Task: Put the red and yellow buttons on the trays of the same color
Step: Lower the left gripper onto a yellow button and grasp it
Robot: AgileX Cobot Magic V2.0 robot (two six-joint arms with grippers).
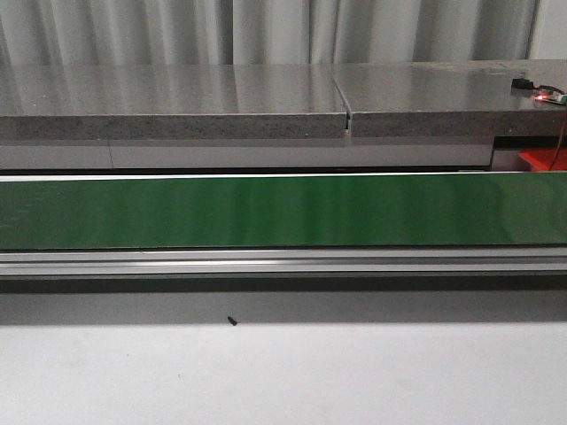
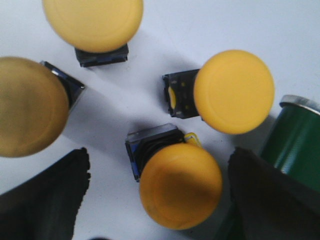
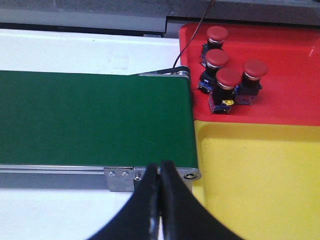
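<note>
Several yellow buttons lie on the white table in the left wrist view. One yellow button (image 2: 181,186) lies between the fingers of my open left gripper (image 2: 160,159), with a gap on each side; others (image 2: 234,91) (image 2: 93,21) (image 2: 29,113) lie around it. My right gripper (image 3: 160,169) is shut on nothing, above the near end corner of the green belt (image 3: 95,117). Beyond it, the red tray (image 3: 290,100) holds several red buttons (image 3: 228,85). The yellow tray (image 3: 255,180) beside the belt end shows only bare yellow surface. Neither gripper shows in the front view.
The green conveyor belt (image 1: 283,211) runs across the front view, with a grey counter (image 1: 177,102) behind it. A corner of the red tray (image 1: 542,159) shows at far right. The belt's end roller (image 2: 295,135) stands close beside the left gripper's finger.
</note>
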